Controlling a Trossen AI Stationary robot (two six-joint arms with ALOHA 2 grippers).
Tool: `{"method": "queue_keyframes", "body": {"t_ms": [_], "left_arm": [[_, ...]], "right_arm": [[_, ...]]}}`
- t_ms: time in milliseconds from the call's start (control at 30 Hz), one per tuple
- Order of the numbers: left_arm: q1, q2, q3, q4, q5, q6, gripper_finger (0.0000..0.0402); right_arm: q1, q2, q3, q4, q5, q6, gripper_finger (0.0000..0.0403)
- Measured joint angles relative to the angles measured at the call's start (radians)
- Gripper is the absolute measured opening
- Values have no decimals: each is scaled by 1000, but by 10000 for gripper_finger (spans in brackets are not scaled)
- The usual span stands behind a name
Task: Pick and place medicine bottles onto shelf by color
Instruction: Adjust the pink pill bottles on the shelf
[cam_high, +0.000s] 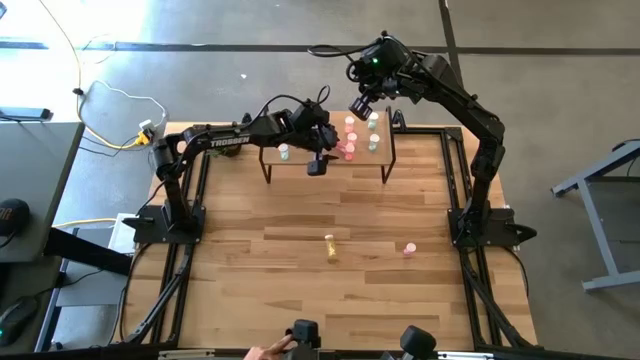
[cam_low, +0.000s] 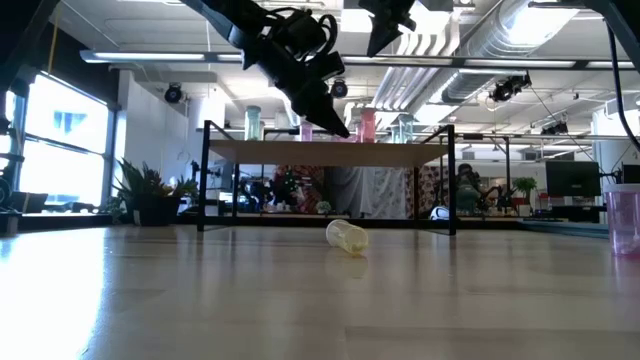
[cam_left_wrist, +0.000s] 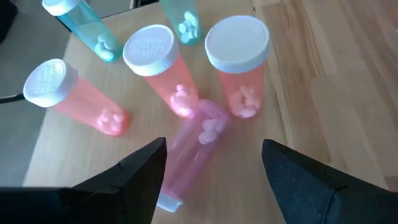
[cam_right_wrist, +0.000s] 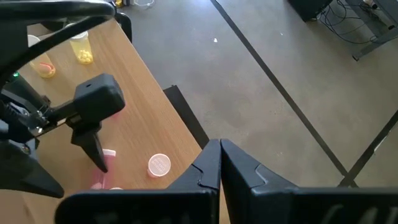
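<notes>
The pink bottle (cam_left_wrist: 196, 149) is between my left fingers (cam_left_wrist: 140, 171), lying on its side on the shelf, its base toward the other pink bottles (cam_left_wrist: 239, 74) and its cap toward my wrist. My left gripper (cam_left_wrist: 214, 168) is spread wider than the bottle; from the left wrist view I cannot tell whether either finger touches it, so I judge I am at the placing step, letting this one go into the pink group. It looks to be lying flat (not standing like its neighbours), with its base just beside two upright pink ones.

Farther along the shelf stand green bottles (cam_left_wrist: 84, 28), beyond the pink cluster.

My right gripper (cam_right_wrist: 219, 163) hangs above the shelf's far edge, fingers pressed together with nothing in them, waiting.

On the surface in front of the shelf, well apart from it, a yellow bottle (cam_high: 330, 248) lies on its side and another pink one (cam_high: 409, 249) stands upright; those are not yet sorted.

Next, I judge, the move calls for a straight lift away from the shelf without brushing the lying bottle or its neighbours. If it rolls, it could knock the closest pink ones. Then I would reach for the yellow bottle.
</notes>
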Motion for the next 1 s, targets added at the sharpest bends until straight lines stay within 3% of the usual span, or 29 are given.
{"method": "queue_keyframes", "body": {"t_ms": [333, 633, 767, 1000], "left_arm": [[-2, -2, 5, -1, -31, -3, 255], [-2, -6, 8, -98, -30, -11, 251], [-4, -6, 8, -106, -29, -12, 224], [-5, -6, 8, -130, -23, -15, 143]], "right_arm": [[0, 0, 0, 0, 0, -2, 0], [0, 0, 0, 7, 0, -4, 0], [0, 0, 0, 15, 0, -9, 0], [0, 0, 0, 16, 0, -11, 0]]}}
